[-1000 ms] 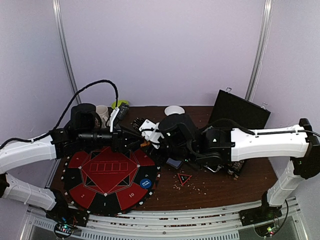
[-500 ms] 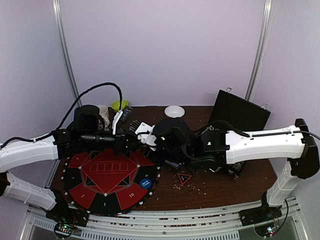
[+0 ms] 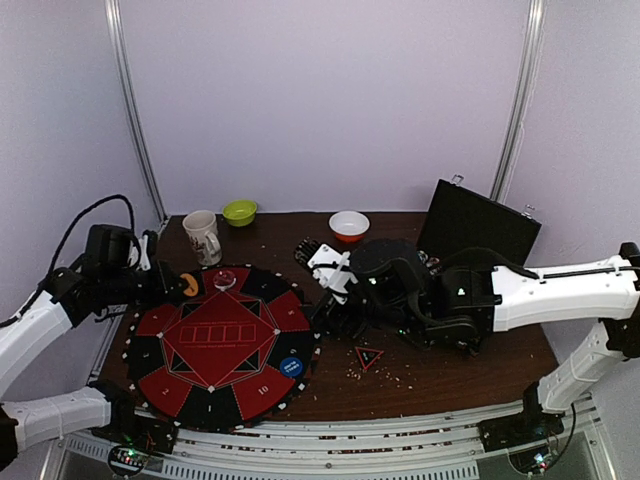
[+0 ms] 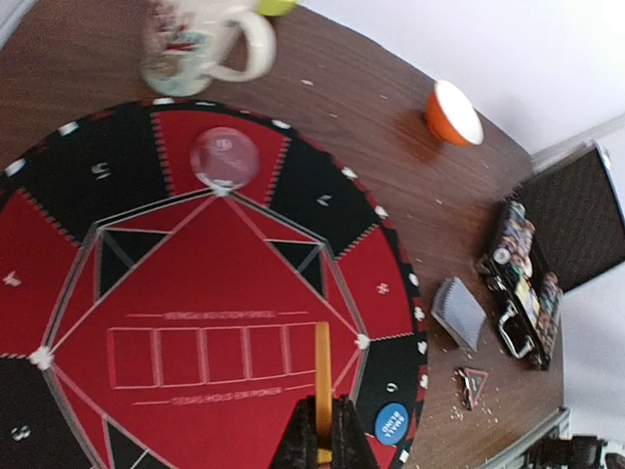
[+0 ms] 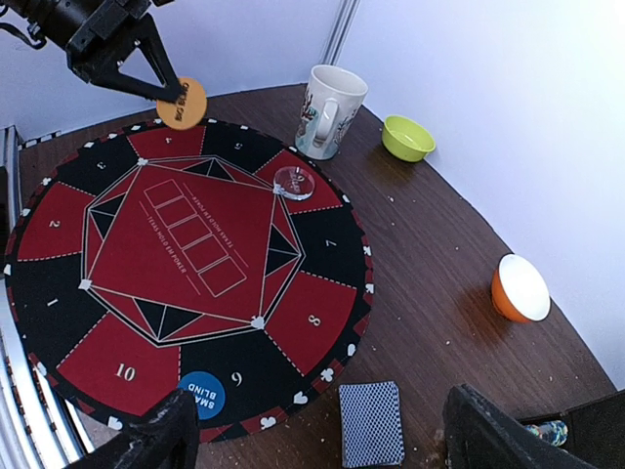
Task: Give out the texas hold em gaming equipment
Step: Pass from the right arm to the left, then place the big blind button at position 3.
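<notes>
1. Blue button (image 3: 291,367) sat on the mat's (image 3: 215,340) near right, seemingly already dealt.
2. Right gripper (image 5: 320,401) hung wide open, empty, above the cards (image 5: 371,423), likely its next pick.
3. Left gripper (image 5: 171,90) pinched the orange button (image 5: 184,106) over the mat's far left, probably to place it.

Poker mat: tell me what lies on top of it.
A clear disc and a blue button lie on the mat. The left pincer holds an orange button over its rim. Its underside is hidden.
</notes>
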Motion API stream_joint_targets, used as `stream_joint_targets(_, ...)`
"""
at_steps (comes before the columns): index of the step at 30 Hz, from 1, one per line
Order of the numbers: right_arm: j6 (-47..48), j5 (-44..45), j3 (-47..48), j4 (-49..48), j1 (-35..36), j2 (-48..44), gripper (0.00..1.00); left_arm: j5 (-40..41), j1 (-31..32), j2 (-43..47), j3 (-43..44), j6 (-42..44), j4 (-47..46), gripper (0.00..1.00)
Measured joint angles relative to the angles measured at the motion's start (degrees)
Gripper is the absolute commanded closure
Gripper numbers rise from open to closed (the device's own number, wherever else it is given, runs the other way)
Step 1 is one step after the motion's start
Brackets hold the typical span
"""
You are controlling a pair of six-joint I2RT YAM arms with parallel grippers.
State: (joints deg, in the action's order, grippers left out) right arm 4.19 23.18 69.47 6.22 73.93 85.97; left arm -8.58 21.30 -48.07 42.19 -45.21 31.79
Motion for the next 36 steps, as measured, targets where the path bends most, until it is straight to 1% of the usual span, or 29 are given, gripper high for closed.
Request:
stream_joint_targets(1,-0.26,-0.5,-1.14,0.0,-0.04,-0.98,0.11,-0.39,-3.08,0.9,-0.24,-0.11,1.84,1.0)
stream_joint_targets(3,-0.79,-1.38,-3.19,-0.28,-0.04,-2.58,0.1,-0.31,-11.89,2.08,-1.05,-0.07,6.36,1.0)
stream_joint_targets(5,-1.2,-2.12,-5.25,-0.37,-0.09,-4.07,0.1,1.38,-17.73,1.77,-1.38,-0.11,9.9,1.0)
stream_joint_targets(8,-1.53,-3.37,-7.67,-0.55,-0.17,-5.79,0.09,3.48,-20.7,-0.46,-1.44,-0.15,13.11,1.0)
stream_joint_targets(11,-1.6,-4.28,-9.66,-0.72,-0.46,-7.41,0.09,4.66,-24.39,-1.9,-2.84,-0.72,13.11,1.0)
stream_joint_targets(15,-1.44,-5.51,-11.87,-0.96,-1.05,-9.49,0.08,3.5,-31.19,-2.43,-9.44,-3.5,10.6,1.0)
stream_joint_targets(17,-1.27,-6.08,-12.5,-0.92,-1.31,-10.21,0.08,3.48,-33.35,-2.14,-12.5,-5.25,10.29,1.0)
stream_joint_targets(21,-0.7,-7.08,-12.79,-0.85,-1.97,-10.84,0.08,3.91,-36.24,-0.85,-15.19,-7.96,9.03,1.0)
stream_joint_targets(30,0.61,-8.52,-12.94,-0.7,-2.36,-12.17,0.07,8.35,-44.78,-3.02,-15.54,-9.22,5.88,1.0)
stream_joint_targets(32,0.7,-8.83,-13.25,-0.7,-2.36,-12.59,0.07,7.61,-46.14,-3.48,-15.96,-9.42,3.23,1.0)
stream_joint_targets(36,1.07,-9.33,-13.29,-0.55,-2.67,-12.63,0.07,3.15,-47.87,-3.54,-19.78,-10.51,-3.43,1.0)
